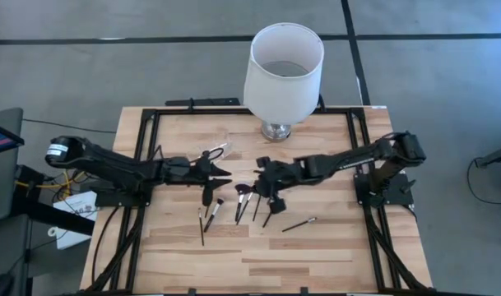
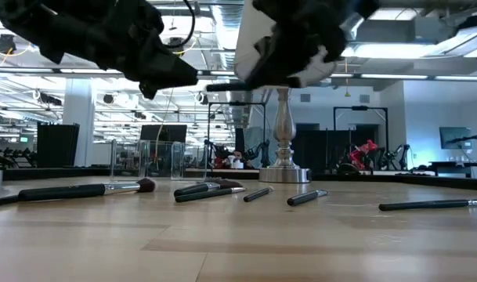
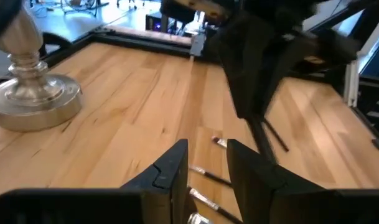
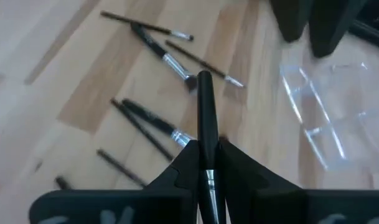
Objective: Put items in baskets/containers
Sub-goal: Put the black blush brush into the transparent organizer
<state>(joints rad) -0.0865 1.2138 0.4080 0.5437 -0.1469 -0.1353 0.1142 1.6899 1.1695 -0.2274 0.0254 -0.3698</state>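
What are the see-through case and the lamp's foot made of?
The case looks like clear glossy plastic: the wood shows through it and its edges catch light. The lamp base looks like polished silvery metal or mirrored glass, given its reflections; which one is unclear.

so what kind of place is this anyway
Probably a robotics lab or workshop in a large open industrial hall: a wooden table in a black frame, other rigs and monitors behind, exposed ceiling ducts and strip lights.
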